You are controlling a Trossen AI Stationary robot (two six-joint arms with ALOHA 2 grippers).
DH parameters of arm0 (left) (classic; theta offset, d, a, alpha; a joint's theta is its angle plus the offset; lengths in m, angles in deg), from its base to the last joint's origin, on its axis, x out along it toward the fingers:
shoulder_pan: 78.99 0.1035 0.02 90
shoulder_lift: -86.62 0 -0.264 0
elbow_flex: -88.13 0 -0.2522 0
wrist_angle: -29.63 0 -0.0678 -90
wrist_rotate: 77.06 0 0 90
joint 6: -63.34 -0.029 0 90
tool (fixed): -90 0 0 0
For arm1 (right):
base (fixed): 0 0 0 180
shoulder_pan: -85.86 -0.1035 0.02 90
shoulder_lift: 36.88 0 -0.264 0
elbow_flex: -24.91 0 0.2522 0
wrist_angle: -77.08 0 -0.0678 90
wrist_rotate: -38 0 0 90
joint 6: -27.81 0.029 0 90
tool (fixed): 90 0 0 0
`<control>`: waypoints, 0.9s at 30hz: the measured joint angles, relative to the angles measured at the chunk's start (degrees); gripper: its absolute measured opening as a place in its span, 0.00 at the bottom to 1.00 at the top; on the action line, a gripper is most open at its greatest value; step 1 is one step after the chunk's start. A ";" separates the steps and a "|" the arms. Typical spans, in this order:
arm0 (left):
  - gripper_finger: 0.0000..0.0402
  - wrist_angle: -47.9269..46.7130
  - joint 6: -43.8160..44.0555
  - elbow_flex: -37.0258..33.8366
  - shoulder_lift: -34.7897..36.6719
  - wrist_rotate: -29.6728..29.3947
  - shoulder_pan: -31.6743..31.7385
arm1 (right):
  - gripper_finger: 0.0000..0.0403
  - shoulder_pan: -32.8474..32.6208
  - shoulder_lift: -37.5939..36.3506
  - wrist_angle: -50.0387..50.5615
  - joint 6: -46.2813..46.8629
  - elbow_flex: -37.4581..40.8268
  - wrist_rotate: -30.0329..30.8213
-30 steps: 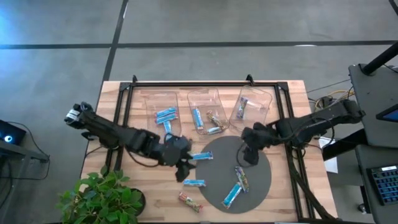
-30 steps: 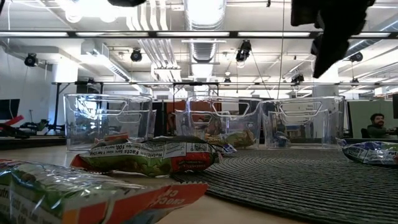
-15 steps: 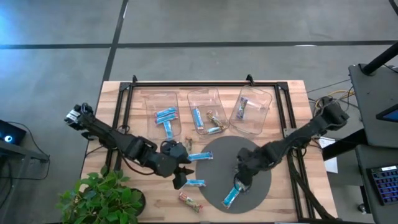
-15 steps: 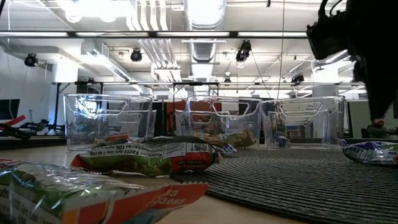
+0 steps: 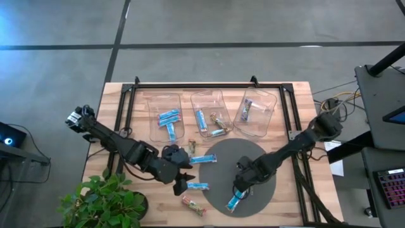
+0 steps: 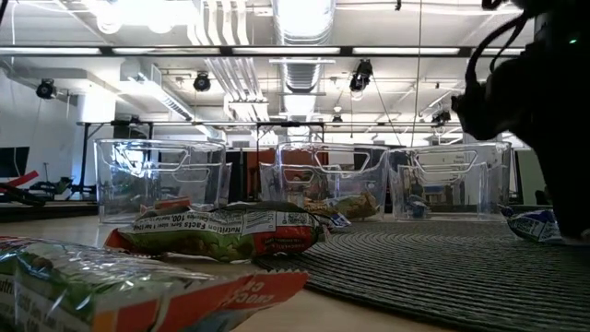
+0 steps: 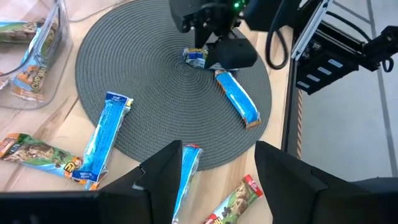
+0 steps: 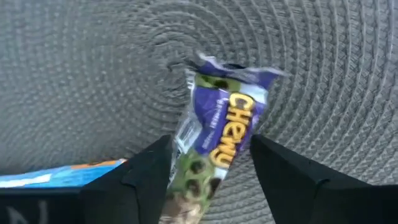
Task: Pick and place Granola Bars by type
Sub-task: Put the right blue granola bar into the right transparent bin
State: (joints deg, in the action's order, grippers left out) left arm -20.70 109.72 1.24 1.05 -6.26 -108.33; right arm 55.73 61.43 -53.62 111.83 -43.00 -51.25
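Wrapped granola bars lie on the wooden table and on the round grey mat [image 5: 253, 158]. My right gripper [image 5: 239, 188] is low over the mat, open. Its fingers stand on either side of a purple and green "Chewy" bar [image 8: 217, 140] that lies flat on the mat. My left gripper [image 7: 217, 171] is open above the table's near part, left of the mat. A blue bar [image 7: 186, 171] lies between its fingers, close to one of them. Another blue bar [image 5: 235, 201] lies on the mat beside the right gripper, and a third [image 5: 204, 159] lies across the mat's left edge.
Three clear bins stand along the far side: the left one [image 5: 166, 117] holds blue bars, the middle one [image 5: 210, 114] mixed bars, the right one [image 5: 256, 111] a purple bar. A red and green bar [image 5: 193, 204] lies by the near edge. A potted plant [image 5: 104, 199] stands at the near left corner.
My right gripper has swung from the mat's far right part toward the near edge and come down over the purple bar. My left gripper has shifted a little toward the near edge, over the blue bar. No bar has moved.
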 joint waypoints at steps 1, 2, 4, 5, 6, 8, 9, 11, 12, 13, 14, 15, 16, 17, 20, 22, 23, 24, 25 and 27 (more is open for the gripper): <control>0.46 -0.08 -0.13 0.00 0.01 0.00 -0.06 | 0.51 0.00 0.17 -0.02 0.11 -0.01 0.13; 0.46 -0.29 -0.19 0.00 0.04 0.00 -0.13 | 0.49 0.00 0.54 -0.08 0.13 -0.06 0.40; 0.46 -0.99 -0.20 0.00 0.13 0.00 -0.16 | 0.43 0.00 0.84 0.08 0.59 -0.18 0.68; 0.46 -1.08 -0.19 0.00 0.20 -0.02 -0.23 | 0.39 0.00 0.77 0.18 0.72 -0.18 0.82; 0.46 -1.10 -0.19 0.00 0.22 -0.02 -0.25 | 0.35 0.02 0.67 0.16 0.86 -0.10 0.95; 0.46 -1.69 -0.19 0.00 0.31 -0.06 -0.29 | 0.27 0.00 -0.06 0.10 0.62 0.02 1.57; 0.46 -1.86 -0.20 0.00 0.33 -0.22 -0.31 | 0.23 -0.06 -0.74 0.18 0.18 0.11 2.32; 0.46 -2.03 -0.21 0.00 0.35 -0.38 -0.32 | 0.15 -0.11 -3.44 0.32 -0.27 0.15 4.18; 0.46 -2.09 -0.29 0.00 0.40 -0.54 -0.32 | 0.12 -0.09 -5.47 0.53 -0.43 0.15 5.55; 0.46 -2.10 -0.49 0.00 0.45 -0.89 -0.32 | 0.09 -0.03 -7.78 1.03 -0.43 0.15 7.14; 0.46 -2.09 -0.70 0.00 0.52 -1.27 -0.36 | 0.08 0.00 -10.17 1.64 -0.39 0.12 9.05; 0.46 -2.10 -0.85 0.00 0.55 -1.70 -0.36 | 0.07 0.09 -12.92 2.40 -0.19 0.12 11.39; 0.46 -2.10 -1.05 0.00 0.63 -2.19 -0.36 | 0.07 0.14 -15.83 3.42 0.26 0.12 14.09; 0.46 -2.12 -1.15 0.00 0.70 -2.49 -0.36 | 0.07 0.40 -19.11 5.12 1.16 0.05 17.17; 0.46 -2.19 -1.26 0.00 1.05 -3.59 -0.36 | 0.10 1.68 -29.03 13.17 5.64 -0.77 27.76; 0.46 -2.26 -1.26 0.00 1.33 -4.38 -0.36 | 0.11 3.47 -35.15 19.36 8.43 -0.86 33.92; 0.46 -2.30 -1.24 0.00 1.38 -5.10 -0.36 | 0.11 5.05 -37.98 21.69 8.77 -0.81 35.73; 0.46 -2.28 -1.26 0.00 1.38 -5.66 -0.36 | 0.11 7.04 -40.68 23.65 8.55 -0.68 36.61; 0.46 -2.28 -1.20 0.00 1.40 -6.30 -0.36 | 0.11 9.44 -43.06 25.31 7.58 -0.36 36.83; 0.46 -2.25 -0.77 0.00 1.40 -7.04 -0.35 | 0.11 15.07 -46.69 26.80 4.08 0.47 36.30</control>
State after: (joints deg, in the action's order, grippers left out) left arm -22.96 108.95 1.24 2.45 -13.30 -108.67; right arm 70.80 14.74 -26.82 115.91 -42.53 -14.95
